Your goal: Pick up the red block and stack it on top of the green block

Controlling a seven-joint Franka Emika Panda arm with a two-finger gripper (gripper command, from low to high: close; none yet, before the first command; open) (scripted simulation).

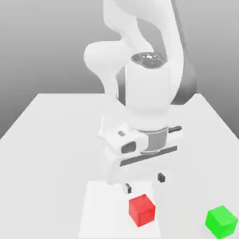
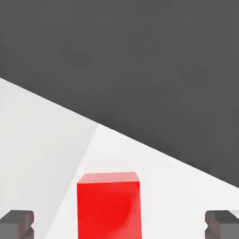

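- Two blocks are out: the red block sits partly on a white patch of the table, near its edge.
- The green block rests on the table toward the exterior view's right, apart from the red one.
- The gripper hovers above and near the red block, fingers spread wide, pinching nothing.

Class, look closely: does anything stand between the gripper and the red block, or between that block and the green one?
Nothing visible does: the gripper is open above the red block, and bare tabletop separates it from the green block.
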